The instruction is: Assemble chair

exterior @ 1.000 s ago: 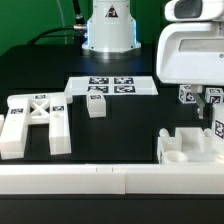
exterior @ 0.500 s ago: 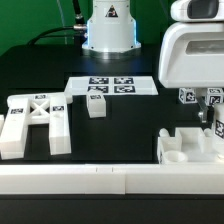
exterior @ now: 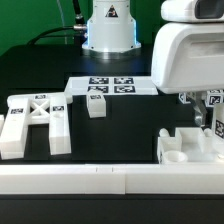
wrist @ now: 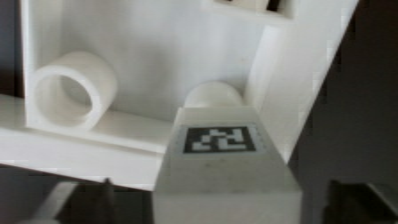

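Observation:
My gripper [exterior: 205,112] hangs at the exterior view's right, over the notched chair block [exterior: 188,148]. In the wrist view the gripper [wrist: 222,206] straddles a white upright chair piece [wrist: 226,160] with a square tag on its end. Its dark fingers [wrist: 75,202] stand on either side with a gap to the piece, so it looks open. Behind the piece is a white part with a round ring [wrist: 75,88]. The X-braced frame [exterior: 35,118] lies at the exterior view's left. A small tagged cube [exterior: 97,104] sits mid-table.
The marker board [exterior: 112,86] lies flat behind the small cube. A long white rail [exterior: 100,184] runs along the front edge. The robot base [exterior: 108,30] stands at the back. Another tagged chair piece [exterior: 214,98] shows beside the gripper body.
The gripper has shifted slightly toward the exterior view's left and looms a little larger, with the tagged cube still partly showing beside it. The chair parts have not moved.

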